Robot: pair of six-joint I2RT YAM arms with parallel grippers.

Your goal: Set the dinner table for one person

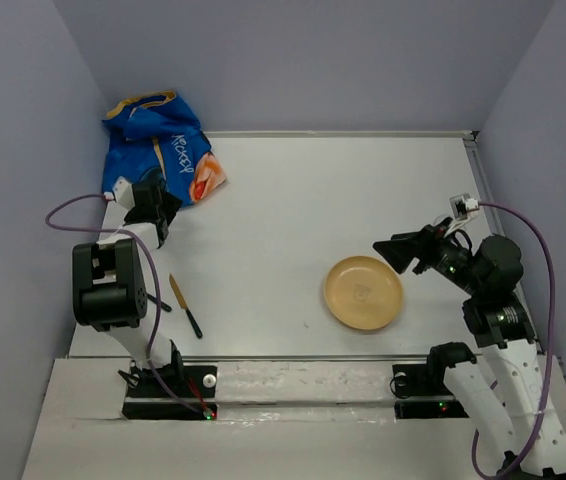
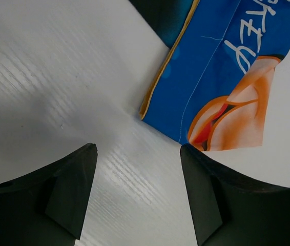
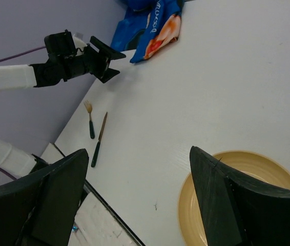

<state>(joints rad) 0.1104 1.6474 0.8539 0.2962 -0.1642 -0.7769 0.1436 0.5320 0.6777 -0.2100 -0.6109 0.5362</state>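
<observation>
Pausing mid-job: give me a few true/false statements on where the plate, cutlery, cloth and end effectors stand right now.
1. The left end effector is open and empty. True.
2. The plate sits on the blue cloth. False: it lies on the bare dinner table, far from the cloth.
3. The knife and fork lie side by side near the left arm's base. True.
4. The right end effector grips the plate. False: it is open and empty.

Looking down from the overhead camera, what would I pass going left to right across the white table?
Left claw → knife → yellow plate. The blue cloth and right claw overlap these, so I skip them.
</observation>
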